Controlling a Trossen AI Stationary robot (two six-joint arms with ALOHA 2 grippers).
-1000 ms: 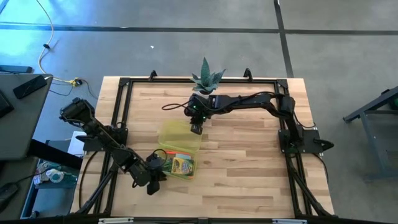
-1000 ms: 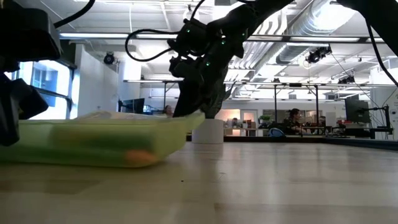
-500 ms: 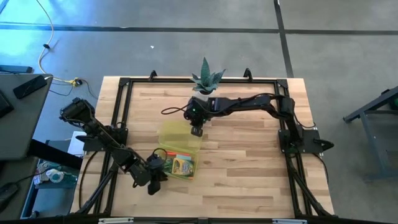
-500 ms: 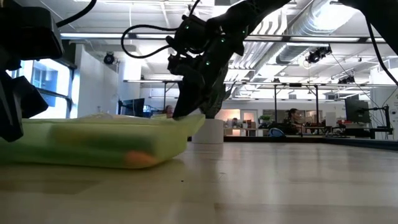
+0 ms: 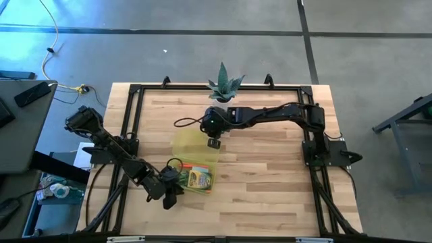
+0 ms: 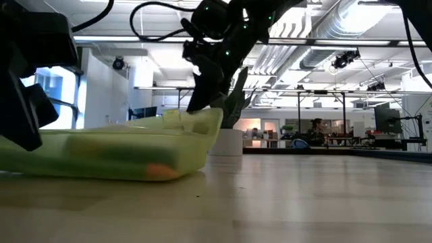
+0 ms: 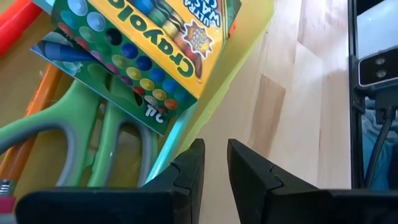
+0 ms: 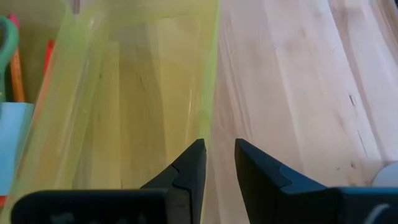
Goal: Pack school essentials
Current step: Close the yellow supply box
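A translucent yellow-green case lies open on the wood; its base holds the school essentials. These are the crayon box, green-handled scissors, an orange pencil, a red-orange marker and the note pad's blue edge. The lid lies on the far side of the base and is tipped up. My right gripper is shut on the lid's far right corner. At the base's near left corner my left gripper is shut on the rim. My left gripper meets the base's rim at a corner; the rim runs in along one finger, which hides the place of contact. It slants down from the table's left. The base rests on the table. My right gripper pinches the lid's edge between its two fingers, slanting down from the far right. The edge runs into the gap along one finger. That corner of the lid is lifted off the table, and the lid slopes down toward the base.
A spiky green plant in a white pot stands at the table's far edge, just beyond my right gripper. A black frame runs around the tabletop. Bare wood lies to the right of the case.
My right gripper has risen with the lid's corner and rolled a little. The lid has tipped up from nearly flat, its far edge lifting while the side joined to the base stays low. The base has stayed on the table at my left gripper.
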